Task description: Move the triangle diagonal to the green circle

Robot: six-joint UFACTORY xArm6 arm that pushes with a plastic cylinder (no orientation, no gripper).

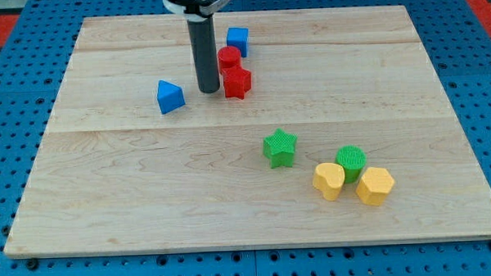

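Observation:
A blue triangle block (169,96) lies on the wooden board at the view's upper left of centre. A green circle block (352,160) stands at the lower right, touching a yellow heart-like block (329,181) and a yellow hexagon block (375,186). My tip (209,91) is the lower end of a dark rod. It stands just to the right of the blue triangle, with a small gap, and close to the left of a red star-like block (237,82).
A red cylinder (229,58) and a blue cube (237,40) sit behind the red star-like block near the view's top. A green star (279,147) lies left of the green circle. The wooden board (108,200) rests on a blue perforated table.

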